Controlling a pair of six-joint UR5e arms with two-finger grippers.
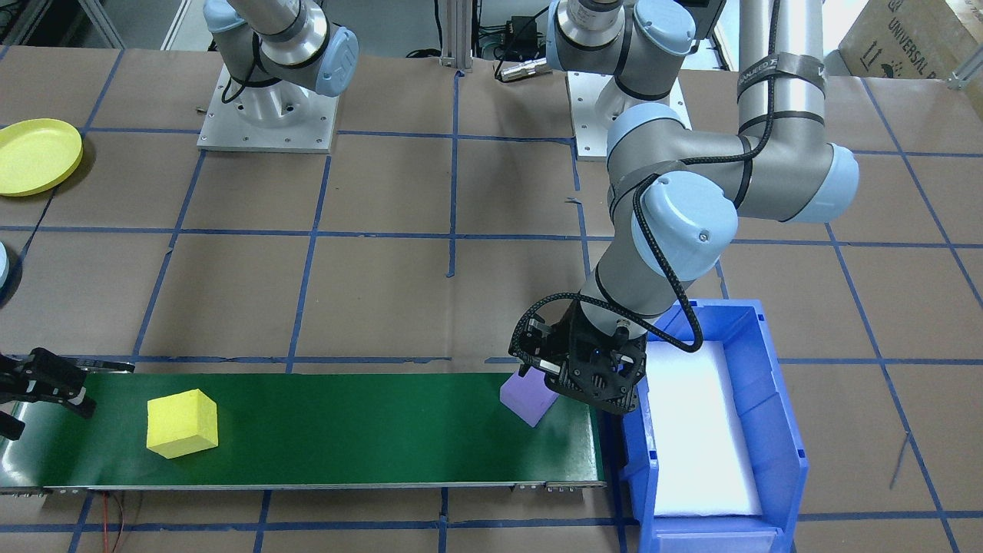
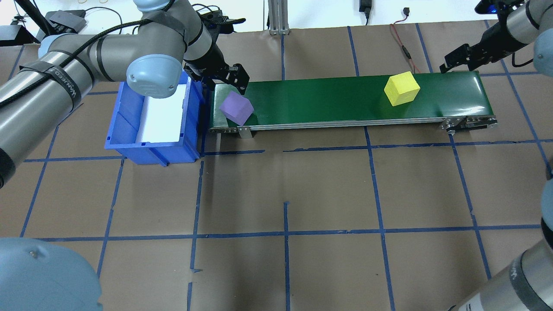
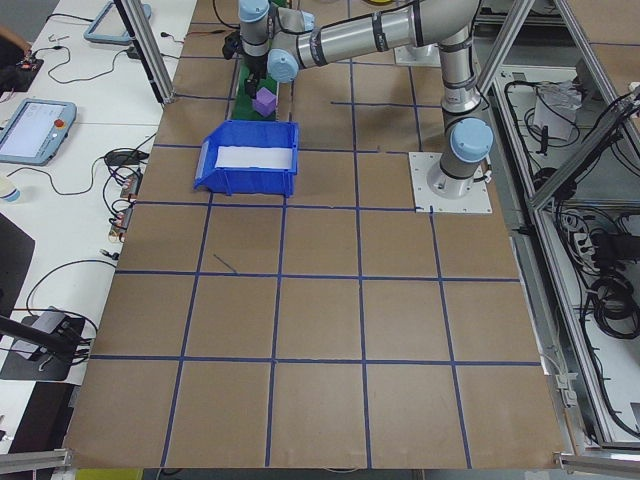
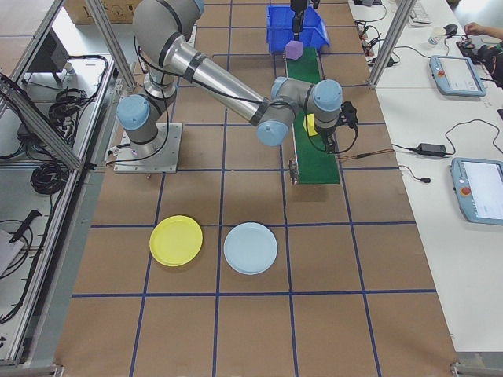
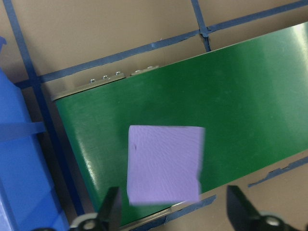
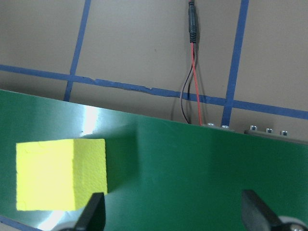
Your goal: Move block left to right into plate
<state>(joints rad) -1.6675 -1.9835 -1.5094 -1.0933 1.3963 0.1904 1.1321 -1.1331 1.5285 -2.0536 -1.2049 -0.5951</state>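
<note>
The left gripper (image 2: 224, 77) hangs with its fingers spread beside the purple block (image 2: 236, 108), which sits free at the belt's (image 2: 324, 101) end near the blue bin (image 2: 125, 142). Farther right, the yellow block (image 2: 402, 88) rests on the belt, and the right gripper (image 2: 460, 58) hovers just past it, fingers spread, holding nothing.
</note>
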